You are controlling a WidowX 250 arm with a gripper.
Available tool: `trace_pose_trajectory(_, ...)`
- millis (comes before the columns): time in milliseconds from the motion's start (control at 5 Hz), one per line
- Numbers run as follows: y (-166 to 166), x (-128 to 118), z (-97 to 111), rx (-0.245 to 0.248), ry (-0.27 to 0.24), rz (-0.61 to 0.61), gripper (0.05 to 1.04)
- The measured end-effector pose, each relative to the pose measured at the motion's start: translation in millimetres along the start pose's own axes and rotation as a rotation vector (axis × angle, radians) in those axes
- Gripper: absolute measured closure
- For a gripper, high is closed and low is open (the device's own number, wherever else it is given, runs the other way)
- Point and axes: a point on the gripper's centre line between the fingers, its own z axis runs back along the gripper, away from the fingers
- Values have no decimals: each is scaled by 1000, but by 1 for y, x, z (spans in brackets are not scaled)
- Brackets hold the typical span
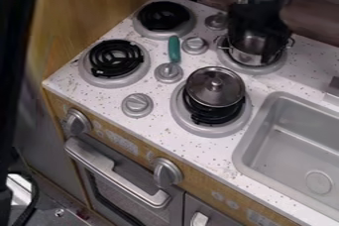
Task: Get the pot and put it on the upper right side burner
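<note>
My black gripper hangs down at the upper right, over the silver metal pot and partly hiding it. The pot is upright on the upper right burner, with a wire handle at either side. Dark gripper parts cover the back and right of its opening, so whether they grip it is unclear.
A round lid with a knob rests over the lower right burner. Two black-coiled burners stand at left. A teal-handled item lies among several grey knobs. The grey sink is at right.
</note>
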Motion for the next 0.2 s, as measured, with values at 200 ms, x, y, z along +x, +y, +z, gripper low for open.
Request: trace_pose_trajectory(200, -3, -11, -3, -46, 36, 61, 86)
